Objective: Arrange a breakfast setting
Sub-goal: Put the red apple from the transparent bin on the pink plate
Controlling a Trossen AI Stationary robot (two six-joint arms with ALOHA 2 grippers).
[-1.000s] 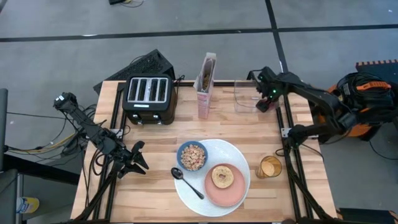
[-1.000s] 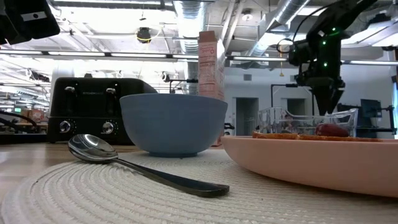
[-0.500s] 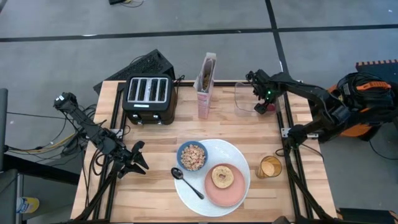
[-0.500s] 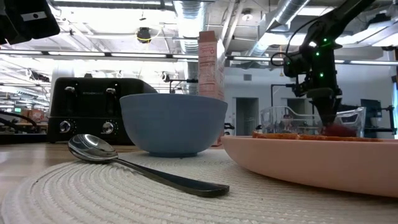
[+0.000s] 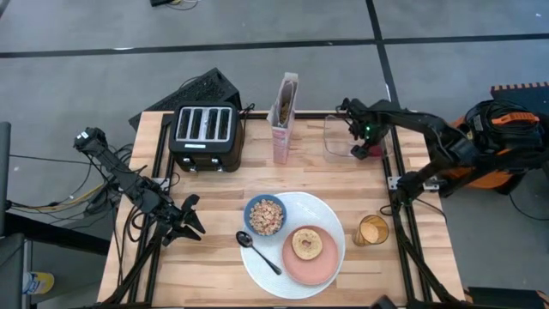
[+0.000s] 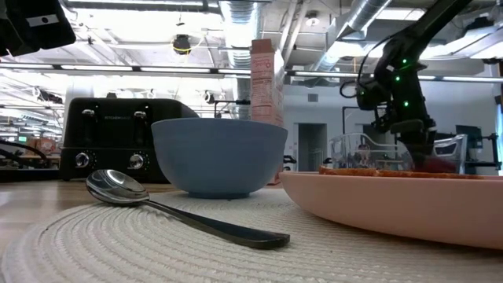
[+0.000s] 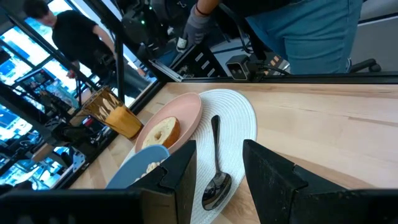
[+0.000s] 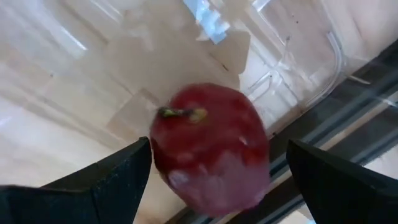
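A small red fruit (image 8: 208, 146) lies in a clear container (image 5: 339, 133) at the table's far right. My right gripper (image 8: 217, 144) is open and low inside the container (image 5: 359, 148), one finger on each side of the fruit. Near the front, a large round white woven placemat (image 5: 324, 211) holds a blue bowl of cereal (image 5: 265, 215), a black spoon (image 5: 257, 251) and a pink plate (image 5: 322, 268) with a toasted bagel half (image 5: 305, 243). My left gripper (image 5: 192, 218) is open and empty at the table's left. My right gripper's open fingers come slanting down from above and stand on either side of the red fruit's body (image 8: 168, 155). One finger (image 8: 134, 165) is right at its side; I cannot tell whether it touches. The fruit rests on the container's floor.
A black four-slot toaster (image 5: 204, 135) stands at the far left and a tall cereal box (image 5: 284, 118) at the far middle. A glass of orange drink (image 5: 372, 230) stands right of the white placemat. A person shows beyond the table in the left wrist view (image 7: 311, 31).
My right gripper has gone down into the clear container and a little toward the table's front, onto the red fruit, which has stayed in place.
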